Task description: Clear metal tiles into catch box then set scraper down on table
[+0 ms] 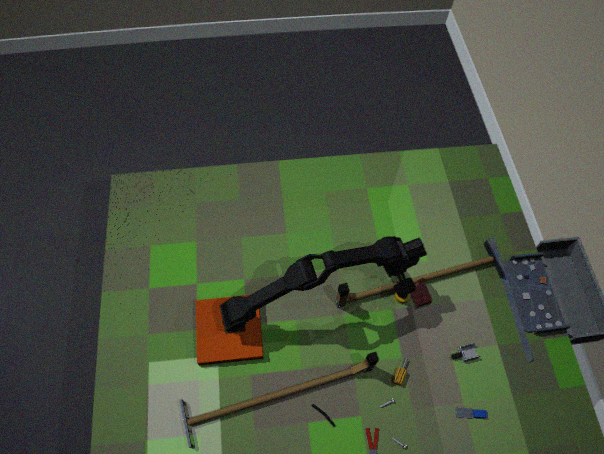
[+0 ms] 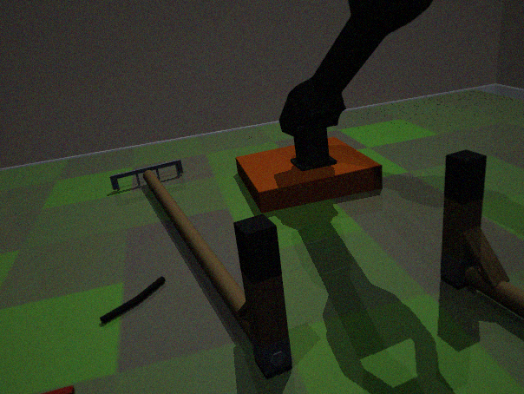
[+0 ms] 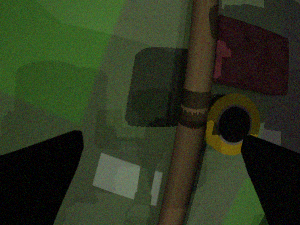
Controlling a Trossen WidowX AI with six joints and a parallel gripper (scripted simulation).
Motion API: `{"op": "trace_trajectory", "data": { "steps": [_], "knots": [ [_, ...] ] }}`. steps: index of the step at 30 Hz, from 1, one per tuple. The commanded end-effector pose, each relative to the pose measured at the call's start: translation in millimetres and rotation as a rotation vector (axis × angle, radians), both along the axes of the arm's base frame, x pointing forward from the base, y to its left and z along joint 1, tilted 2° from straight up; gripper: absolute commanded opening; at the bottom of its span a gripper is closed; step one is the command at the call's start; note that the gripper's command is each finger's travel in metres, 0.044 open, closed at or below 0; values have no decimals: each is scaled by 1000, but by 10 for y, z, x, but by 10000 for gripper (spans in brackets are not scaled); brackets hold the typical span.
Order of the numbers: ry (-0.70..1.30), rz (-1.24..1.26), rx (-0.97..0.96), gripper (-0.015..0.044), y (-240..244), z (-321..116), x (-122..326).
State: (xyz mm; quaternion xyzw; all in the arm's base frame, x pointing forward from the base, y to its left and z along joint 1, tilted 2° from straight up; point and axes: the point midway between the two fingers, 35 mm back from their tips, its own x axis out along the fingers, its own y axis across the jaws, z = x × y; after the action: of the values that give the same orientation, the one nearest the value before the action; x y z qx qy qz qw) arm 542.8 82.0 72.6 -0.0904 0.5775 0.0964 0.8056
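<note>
My gripper (image 1: 404, 287) (image 3: 165, 143) is open and empty above the scraper's wooden handle (image 1: 457, 268) (image 2: 512, 296) (image 3: 200, 54). In the wrist view the handle runs between the spread fingertips, nearer the right one. The scraper's upright end post (image 1: 343, 294) (image 2: 463, 217) is on the arm's side; its dark blade (image 1: 494, 252) is beside the near edge of the steel bench plate (image 1: 536, 295). Several small pale tiles and an orange tile (image 1: 543, 280) lie on the plate. The grey catch box (image 1: 575, 290) adjoins its far side. The fingertips' exact height is unclear.
A yellow ring (image 1: 401, 298) (image 3: 216, 141) and a dark red block (image 1: 421, 294) (image 3: 255, 59) lie right beside the handle. A second long tool (image 1: 280, 393) (image 2: 191, 236) with an open frame head lies nearer the front. Pliers (image 1: 370, 441), screws and small tools lie around.
</note>
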Motion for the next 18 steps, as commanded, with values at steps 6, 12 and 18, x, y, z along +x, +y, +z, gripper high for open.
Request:
{"op": "trace_trajectory", "data": {
  "steps": [6, 12, 18],
  "knots": [
    [-41, -4, 11, 440, -37, 277, -103],
    [-60, -11, 15, 440, -67, 416, -199],
    [-78, -18, 19, 440, -100, 545, -305]
  ]
}}
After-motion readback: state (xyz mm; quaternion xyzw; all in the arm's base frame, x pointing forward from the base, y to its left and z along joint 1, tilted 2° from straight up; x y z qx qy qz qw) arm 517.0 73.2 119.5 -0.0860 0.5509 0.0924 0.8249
